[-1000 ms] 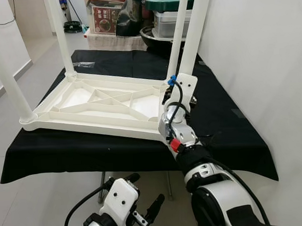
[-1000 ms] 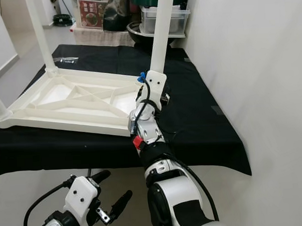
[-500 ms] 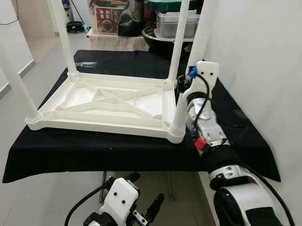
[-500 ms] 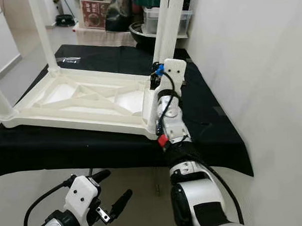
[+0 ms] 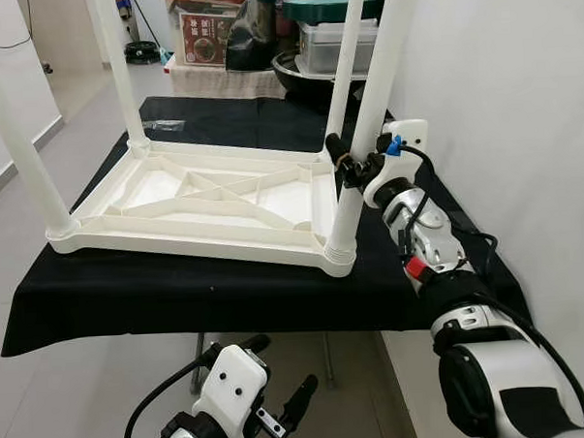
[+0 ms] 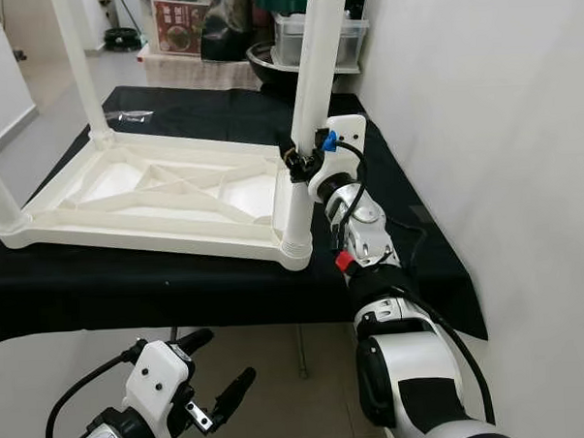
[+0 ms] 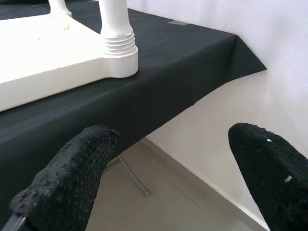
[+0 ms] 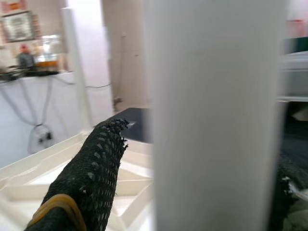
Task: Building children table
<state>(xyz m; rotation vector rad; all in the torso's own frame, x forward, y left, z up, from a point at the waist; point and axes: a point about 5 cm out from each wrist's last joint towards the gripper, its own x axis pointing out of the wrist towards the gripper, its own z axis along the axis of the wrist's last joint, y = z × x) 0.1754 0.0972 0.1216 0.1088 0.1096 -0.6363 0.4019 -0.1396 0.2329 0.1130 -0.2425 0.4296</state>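
Children table (image 5: 214, 198) lies upside down on the black-draped counter (image 5: 179, 292), legs up. All leg tops are cut off by the frame edge. Near-right leg (image 5: 354, 192) stands in its corner socket at the counter's near edge.

Right end effector (image 5: 353, 166) is open around that leg a bit above the socket. One finger (image 8: 91, 178) shows in the right wrist view beside the leg, rubber band near its base; the other finger sits at the frame edge behind the leg, mostly hidden. That view is blurred, the leg a pale column up close.

Left end effector (image 5: 285, 394) hangs low below the counter edge, spread wide with nothing between the fingers (image 7: 72, 173) (idle). Its wrist view looks at the near-right socket (image 7: 118, 53) and the cloth overhang.

Clutter behind the counter (boxes, containers) (image 5: 264, 31) is partly blocked by the legs.

Change vs 1 s ago: the right arm was in front of the near-right corner, covering it. It's now swung out to the right of the leg, and the socket and leg base are exposed. Left arm unchanged.
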